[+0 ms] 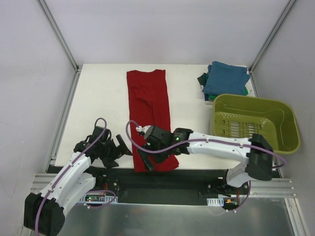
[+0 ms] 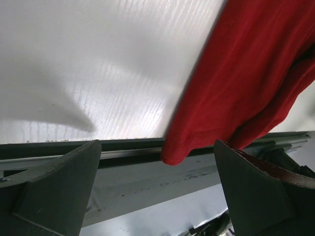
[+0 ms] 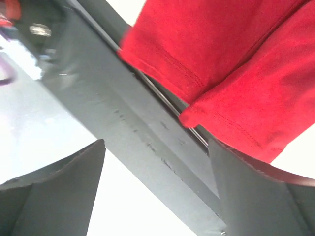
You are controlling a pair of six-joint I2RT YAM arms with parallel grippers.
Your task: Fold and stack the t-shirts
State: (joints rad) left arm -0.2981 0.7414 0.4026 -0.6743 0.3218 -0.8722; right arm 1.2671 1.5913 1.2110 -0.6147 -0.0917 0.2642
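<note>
The red shirt (image 1: 149, 110) lies lengthwise on the counter (image 1: 101, 103), its near end over the edge. Left tool (image 1: 123, 147) and right tool (image 1: 144, 161) sit spread at that end, pinching nothing.

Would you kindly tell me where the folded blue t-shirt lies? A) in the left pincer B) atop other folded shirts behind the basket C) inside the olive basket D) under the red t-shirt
B: the blue t-shirt rests on other folded shirts beyond the olive basket, whose inside looks empty.
</note>
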